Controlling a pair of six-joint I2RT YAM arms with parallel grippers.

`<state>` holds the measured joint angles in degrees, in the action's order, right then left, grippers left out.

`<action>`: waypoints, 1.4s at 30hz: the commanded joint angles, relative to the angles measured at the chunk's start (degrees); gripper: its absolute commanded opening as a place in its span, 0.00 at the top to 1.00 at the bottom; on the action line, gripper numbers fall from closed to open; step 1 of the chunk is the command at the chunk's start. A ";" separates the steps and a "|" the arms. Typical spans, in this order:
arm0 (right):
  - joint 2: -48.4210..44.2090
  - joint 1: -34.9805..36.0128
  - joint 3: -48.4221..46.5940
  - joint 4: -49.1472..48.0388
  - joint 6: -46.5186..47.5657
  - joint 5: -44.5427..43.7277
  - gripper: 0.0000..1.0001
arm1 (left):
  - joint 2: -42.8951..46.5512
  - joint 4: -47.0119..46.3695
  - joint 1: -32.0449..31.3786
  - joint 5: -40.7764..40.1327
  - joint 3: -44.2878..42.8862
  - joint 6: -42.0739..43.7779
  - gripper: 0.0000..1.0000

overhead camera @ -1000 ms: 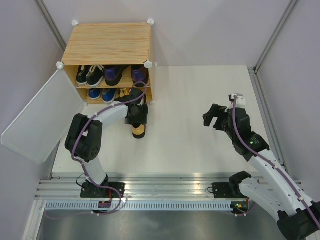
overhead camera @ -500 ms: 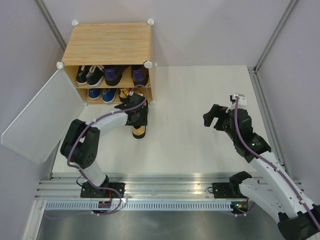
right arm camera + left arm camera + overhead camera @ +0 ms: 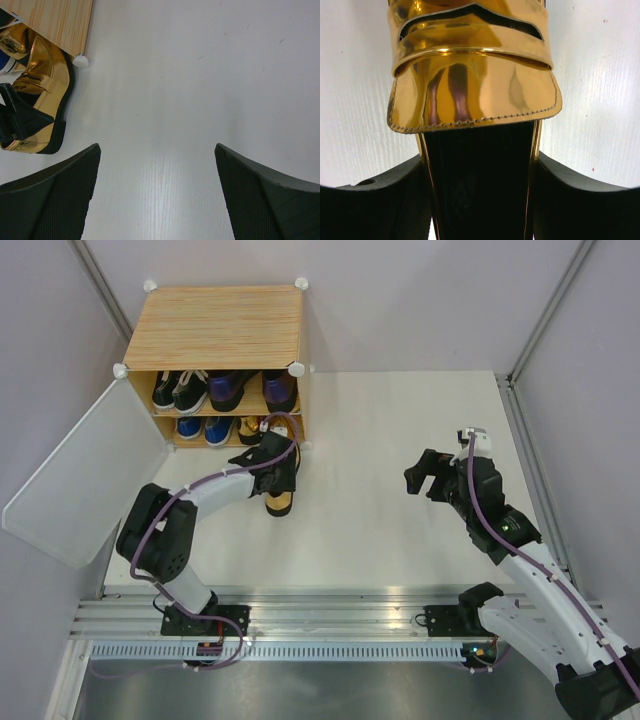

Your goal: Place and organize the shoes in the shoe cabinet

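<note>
Left gripper: closed on the gold shoe, about half open. In the wrist view its two black fingers press the shoe's sides at one end, with the dark insole between them. The right wrist view shows one finger crossing the shoe's gold upper.

Gold shoe: mirror finish, stitched edge, a strap across the top, black sole. It sits on the table just in front of the shoe cabinet's lower right corner, next to the white corner connector.

Right gripper: jaws at their widest, nothing between them. It hangs over bare table on the right, well apart from the shoe.

Cabinet contents:
- Upper shelf: black sneakers with white laces on the left, purple heels on the right.
- Lower shelf: blue sneakers on the left, then a second gold shoe, partly hidden by the left arm's cable.

The door panel is swung wide open to the left.

Surface and room: white table with a faint grain, pale lilac-grey walls, and an aluminium rail along the near edge carrying both arm bases.
</note>
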<state>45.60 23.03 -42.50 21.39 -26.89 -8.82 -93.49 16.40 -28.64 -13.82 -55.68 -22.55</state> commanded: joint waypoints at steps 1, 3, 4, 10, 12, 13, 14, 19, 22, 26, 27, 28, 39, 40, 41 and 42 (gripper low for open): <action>0.10 -0.09 -0.30 -1.61 0.88 0.29 0.02 | -2.57 -4.28 0.43 -6.91 -5.13 4.87 0.98; 0.10 -0.09 -0.30 -1.61 0.97 0.29 0.02 | -3.71 -3.84 0.61 -7.62 -7.50 5.67 0.98; 0.19 -0.09 -0.30 -1.61 0.88 0.21 0.02 | -3.97 -3.66 0.69 -7.97 -8.12 6.28 0.98; 0.45 -0.09 -0.39 -1.61 0.97 0.12 0.02 | -5.64 -3.22 1.48 -9.64 -12.43 8.30 0.98; 0.71 -0.09 -0.39 -1.70 0.97 0.21 0.02 | -6.00 -2.87 1.84 -9.99 -13.31 8.57 0.98; 0.80 -0.09 -0.39 -1.61 0.97 0.21 0.02 | -5.91 -2.78 2.10 -10.08 -13.84 8.66 0.98; 0.80 -0.09 -0.39 -1.70 0.97 0.21 0.02 | -5.91 -2.87 2.10 -10.08 -14.01 8.66 0.98; 1.24 0.00 -0.39 -1.88 0.97 0.29 0.02 | -6.44 -2.87 2.80 -9.91 -15.51 8.92 0.98; 1.59 -0.09 -0.48 -1.96 1.05 0.29 0.02 | -6.88 -4.18 2.89 -9.29 -16.04 10.41 0.98; 2.03 -0.17 -0.57 -1.96 1.06 0.29 0.02 | -7.23 -6.46 2.98 -8.77 -16.48 11.56 0.98; 2.21 -0.09 -0.57 -1.96 1.06 0.21 0.02 | -7.32 -6.73 2.98 -8.50 -17.00 11.99 0.98; 2.21 -0.09 -0.57 -2.05 1.23 0.29 0.02 | -7.67 -6.91 3.07 -8.33 -17.35 12.26 0.98; 3.17 -0.09 -0.57 -2.14 1.32 -0.06 0.02 | -11.80 -9.81 4.03 -7.18 -21.13 14.02 0.97; 3.26 -0.09 -0.57 -2.05 1.23 -0.14 0.02 | -12.32 -10.07 4.12 -7.36 -21.22 13.85 0.93; 3.44 -0.09 -0.65 -2.14 1.32 -0.15 0.02 | -12.41 -10.25 4.30 -7.71 -21.14 13.58 0.89; 3.44 -0.09 -0.65 -2.14 1.41 -0.23 0.03 | -12.59 -10.51 4.38 -7.71 -20.87 13.67 0.84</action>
<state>48.84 23.03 -42.52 20.95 -26.22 -8.84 -105.25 14.33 -25.45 -19.68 -72.60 -11.42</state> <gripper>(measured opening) 0.977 0.644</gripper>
